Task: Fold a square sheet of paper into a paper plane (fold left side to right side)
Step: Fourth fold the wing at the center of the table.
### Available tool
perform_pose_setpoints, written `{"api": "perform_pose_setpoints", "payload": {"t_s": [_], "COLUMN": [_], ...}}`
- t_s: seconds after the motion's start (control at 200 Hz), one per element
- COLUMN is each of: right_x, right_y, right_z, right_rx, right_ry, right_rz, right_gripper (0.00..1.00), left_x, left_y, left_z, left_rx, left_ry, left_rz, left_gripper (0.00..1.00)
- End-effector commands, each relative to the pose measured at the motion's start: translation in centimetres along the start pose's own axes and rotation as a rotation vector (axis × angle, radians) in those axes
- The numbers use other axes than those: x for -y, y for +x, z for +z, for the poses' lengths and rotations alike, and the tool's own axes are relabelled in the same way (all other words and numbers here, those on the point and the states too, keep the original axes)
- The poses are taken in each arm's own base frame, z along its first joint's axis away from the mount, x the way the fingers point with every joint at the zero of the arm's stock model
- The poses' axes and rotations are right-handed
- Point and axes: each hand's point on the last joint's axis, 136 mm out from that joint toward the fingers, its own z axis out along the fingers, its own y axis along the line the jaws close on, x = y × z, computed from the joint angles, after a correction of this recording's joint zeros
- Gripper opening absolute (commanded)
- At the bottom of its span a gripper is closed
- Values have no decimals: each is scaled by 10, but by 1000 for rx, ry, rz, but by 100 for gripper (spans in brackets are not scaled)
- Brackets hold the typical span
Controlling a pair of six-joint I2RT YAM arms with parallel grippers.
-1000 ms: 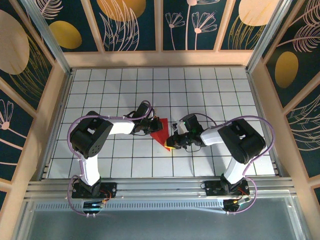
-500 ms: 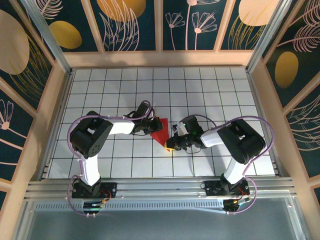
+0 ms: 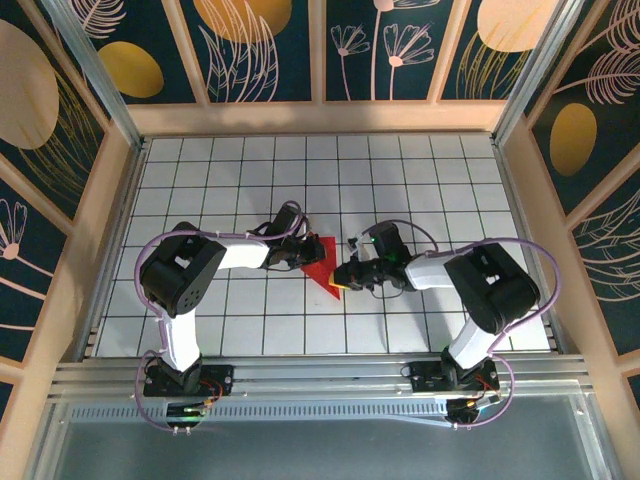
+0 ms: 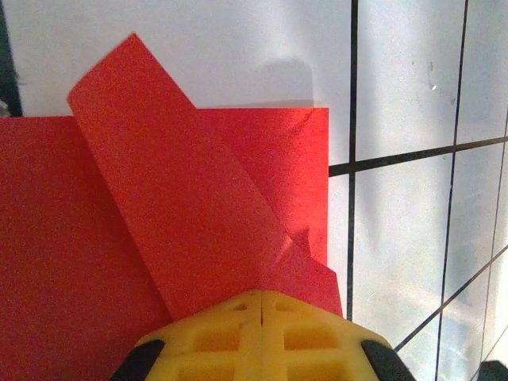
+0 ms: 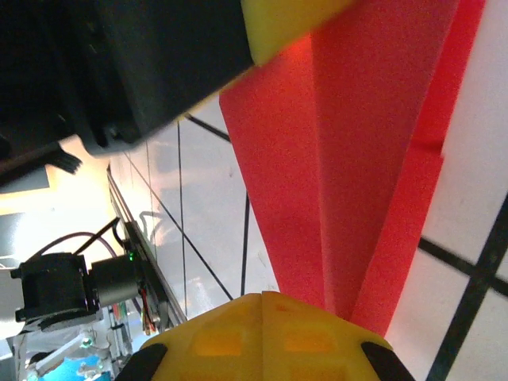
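Observation:
The sheet of paper (image 3: pixel 320 263) lies mid-table as a bright red creased triangle, its point toward the near side. In the left wrist view the paper (image 4: pixel 71 238) has a long flap folded over diagonally. My left gripper (image 3: pixel 303 252) is shut, its yellow tips (image 4: pixel 262 295) resting on the paper's left part where the flap starts. My right gripper (image 3: pixel 341 277) is shut too, its tips (image 5: pixel 262 295) on the narrow near end of the paper (image 5: pixel 357 159). The left gripper's yellow finger (image 5: pixel 286 24) shows beyond that. Whether either pinches the paper is hidden.
The table (image 3: pixel 450 190) is a white grid of tiles. Wooden walls (image 3: pixel 320 117) close in the back and sides, and a metal rail (image 3: pixel 320 372) runs along the near edge by the arm bases. Free tiles lie behind and beside the paper.
My right gripper has moved a little farther from me and upward at the paper's lower right edge. The left arm and the paper have stayed put.

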Motion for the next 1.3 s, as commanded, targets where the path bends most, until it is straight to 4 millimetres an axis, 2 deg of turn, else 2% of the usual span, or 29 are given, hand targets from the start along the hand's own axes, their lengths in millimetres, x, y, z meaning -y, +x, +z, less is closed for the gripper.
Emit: {"api": "perform_pose_setpoints", "payload": {"t_s": [0.0,0.215,0.616,0.871,1.296], "right_x": [4,10,24,20,29], "right_y": [-9,-13,10,19,27], "right_z": [2,9,14,17,21], "right_rx": [4,5,-32,-43,-59], "right_ry": [27,34,56,38,76], "right_rz": [-25,-16,23,29,49], "right_gripper": [0,0,0,0,0], "left_x": [-40,-40,-40,-41,-42], "left_y": [24,24,24,24,24], "left_z": [2,2,2,1,1], "left_rx": [-59,-59,-56,-53,-53], "left_ry": [-140,-140,-140,-142,-143], "left_rz": [-30,-32,-36,-40,-43], "left_gripper": [2,1,2,2,2]}}
